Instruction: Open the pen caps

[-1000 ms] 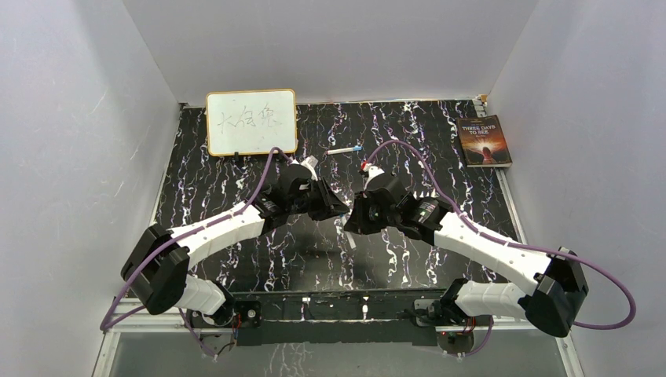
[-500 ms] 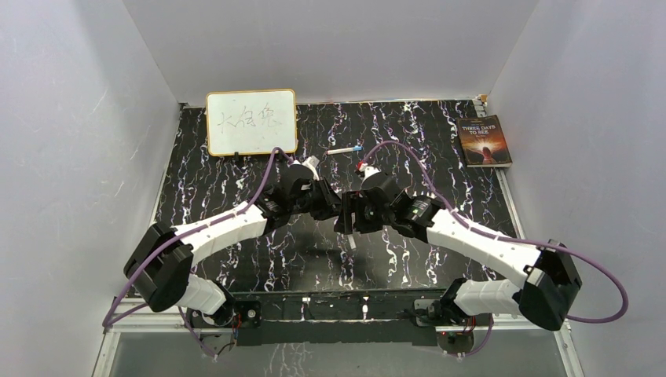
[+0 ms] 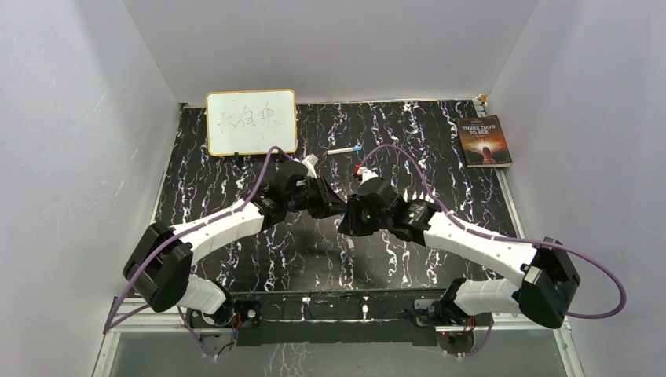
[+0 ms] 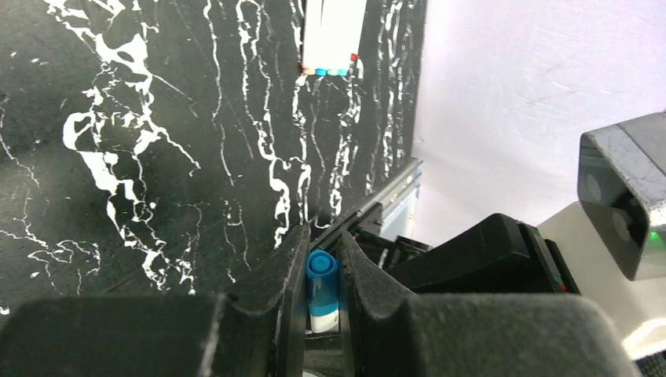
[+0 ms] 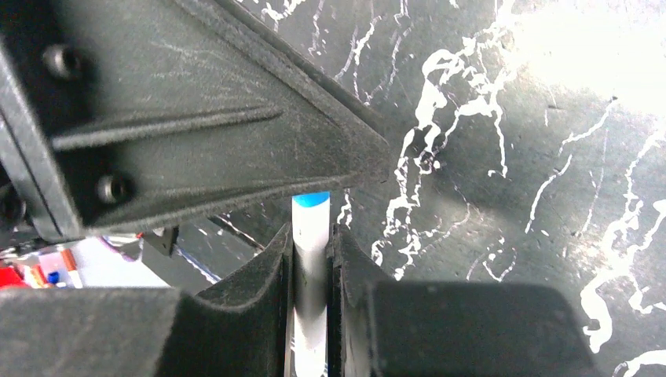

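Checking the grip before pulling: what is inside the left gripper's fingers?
The left gripper pinches the blue pen cap, white barrel just below; the fingers cover the rest.

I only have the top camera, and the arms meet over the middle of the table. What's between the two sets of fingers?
Observer: The left wrist view shows the left fingers shut on a blue cap.
Operator: And the right side?
Observer: The right fingers clamp the white barrel of the pen.
Operator: Is the cap off yet?
Observer: It doesn't look so. In the left wrist view the white barrel sits right under the cap, with no gap showing.
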